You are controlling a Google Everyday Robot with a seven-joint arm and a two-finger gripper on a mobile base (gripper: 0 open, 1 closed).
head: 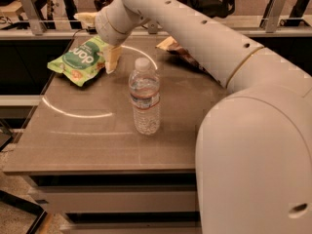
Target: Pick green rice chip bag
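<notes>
The green rice chip bag (80,60) lies flat at the table's back left; it is light green with a darker oval and white lettering. My gripper (99,38) hangs over the bag's right end, at the end of the big white arm that reaches in from the right. It is open and holds nothing. One cream finger (112,57) points down at the bag's right edge. The other finger (86,17) is beyond the bag's far end.
A clear water bottle (144,99) stands upright mid-table, just in front and right of the gripper. A brown-and-gold chip bag (176,48) lies at the back, partly hidden by the arm. The grey table (87,140) has rails behind it.
</notes>
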